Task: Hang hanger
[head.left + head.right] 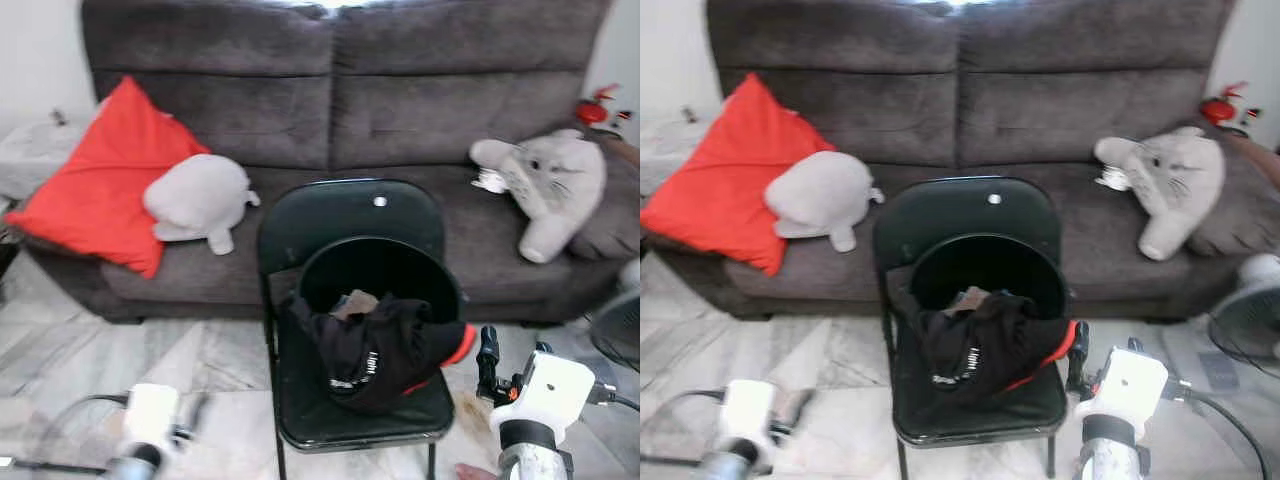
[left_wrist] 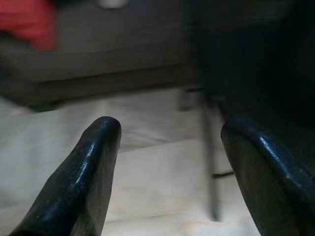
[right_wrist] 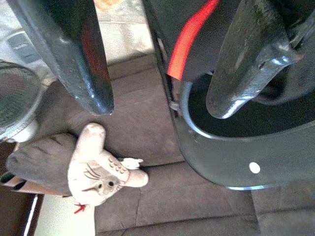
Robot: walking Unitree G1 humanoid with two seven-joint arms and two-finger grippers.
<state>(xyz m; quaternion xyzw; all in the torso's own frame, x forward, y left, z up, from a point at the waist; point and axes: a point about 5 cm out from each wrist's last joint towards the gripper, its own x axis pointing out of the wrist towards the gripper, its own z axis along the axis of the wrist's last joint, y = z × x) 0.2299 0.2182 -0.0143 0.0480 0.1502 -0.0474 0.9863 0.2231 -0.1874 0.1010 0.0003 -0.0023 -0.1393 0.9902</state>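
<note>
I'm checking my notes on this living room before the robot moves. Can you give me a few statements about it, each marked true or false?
1. A black garment lies on the black chair. True.
2. The red cushion lies on the floor. False: it rests on the sofa.
3. The left claw is open. True.
4. The right claw grips the garment. False: it is open, holding nothing.
5. A grey plush cat sits on the chair. False: it sits on the sofa.

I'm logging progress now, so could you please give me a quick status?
Left gripper open, low over floor. Right gripper open beside the chair. Black garment heaped on seat; no hanger seen.
</note>
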